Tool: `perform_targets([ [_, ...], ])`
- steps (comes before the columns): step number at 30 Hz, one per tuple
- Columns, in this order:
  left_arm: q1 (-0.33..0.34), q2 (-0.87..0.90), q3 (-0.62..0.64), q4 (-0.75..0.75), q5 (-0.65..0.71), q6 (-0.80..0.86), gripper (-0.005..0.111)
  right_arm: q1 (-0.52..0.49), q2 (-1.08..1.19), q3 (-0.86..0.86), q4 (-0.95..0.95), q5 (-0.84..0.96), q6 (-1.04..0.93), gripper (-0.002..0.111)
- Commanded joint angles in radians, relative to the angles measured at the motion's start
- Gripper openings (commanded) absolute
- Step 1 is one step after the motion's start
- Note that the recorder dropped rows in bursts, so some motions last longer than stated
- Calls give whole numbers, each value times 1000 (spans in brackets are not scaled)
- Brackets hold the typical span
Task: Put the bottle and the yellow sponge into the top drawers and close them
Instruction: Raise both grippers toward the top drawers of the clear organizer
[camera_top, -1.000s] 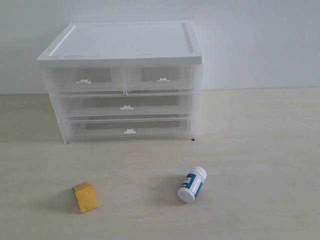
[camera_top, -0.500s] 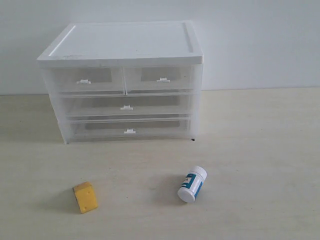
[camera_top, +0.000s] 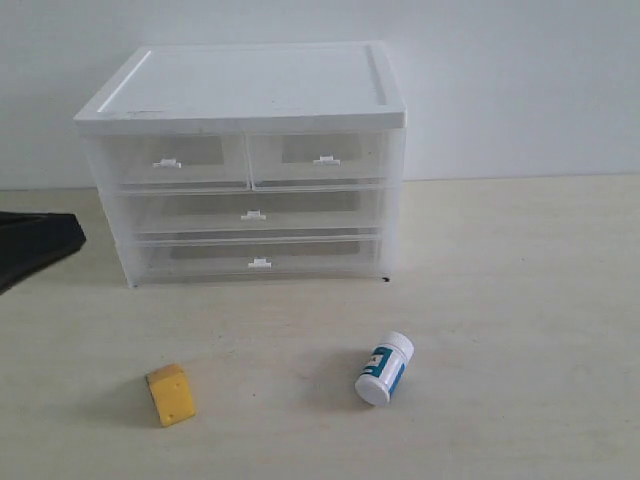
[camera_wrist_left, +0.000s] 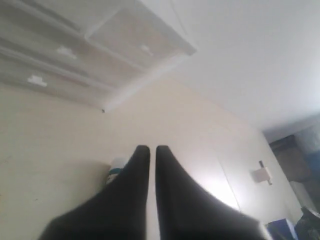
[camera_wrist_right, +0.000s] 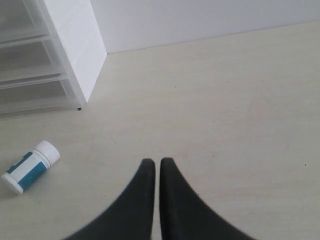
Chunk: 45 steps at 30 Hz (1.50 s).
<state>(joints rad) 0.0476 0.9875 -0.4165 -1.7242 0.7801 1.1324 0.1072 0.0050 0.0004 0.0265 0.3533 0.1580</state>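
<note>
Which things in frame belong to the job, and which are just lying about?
Part of the job:
- bottle, lying on its side on the table
- yellow sponge
- top-left drawer and top-right drawer, both closed

Just there:
- middle wide drawer
- bottom wide drawer
- table

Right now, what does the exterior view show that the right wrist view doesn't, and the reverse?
Only the exterior view: the yellow sponge, both top drawers, shut, the top of the cabinet, and a dark arm part at the left edge. Only the right wrist view: the right tool, shut and empty above the table. Both: the bottle lying on its side, the table, and the cabinet's lower front corner.
</note>
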Motion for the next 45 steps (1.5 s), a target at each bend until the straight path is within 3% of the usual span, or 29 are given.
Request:
perform_targets([
  [1, 1, 151, -23, -20, 29, 129, 4, -5, -5, 0, -10, -12, -4, 0],
  [7, 1, 282, -75, -20, 78, 132, 4, -5, -5, 0, -1, -152, -16, 0],
  [10, 1, 334, -125, -20, 78, 132, 4, -5, -5, 0, 169, -293, 178, 0],
  [17, 1, 431, -249, -20, 85, 117, 4, -5, -5, 0, 308, -539, 356, 0],
  [20, 1, 481, -290, -20, 85, 117, 4, -5, -5, 0, 263, -698, 486, 0],
  [22, 1, 517, -329, -20, 85, 117, 4, -3, -2, -76, 44, -724, 631, 0],
  [24, 1, 566, -376, -20, 85, 117, 4, -3, 106, -215, -206, -728, 763, 0],
  [26, 1, 622, -426, -20, 85, 114, 4, -3, 354, -351, -439, -714, 957, 0],
  [29, 1, 669, -465, -20, 86, 88, 4, -3, 547, -391, -625, -794, 1168, 0],
  [33, 1, 712, -519, -20, 121, 77, 4, -3, 879, -395, -682, -1133, 1284, 0],
  [39, 1, 719, -573, 19, 90, 77, 5, -5, 1347, -444, -721, -1488, 1336, 0],
  [41, -13, 719, -601, 88, 45, 77, 12, -5, 1482, -477, -754, -1574, 1336, 0],
  [45, -62, 719, -634, 134, -112, 72, 36, -5, 1656, -554, -818, -1574, 1392, 0],
])
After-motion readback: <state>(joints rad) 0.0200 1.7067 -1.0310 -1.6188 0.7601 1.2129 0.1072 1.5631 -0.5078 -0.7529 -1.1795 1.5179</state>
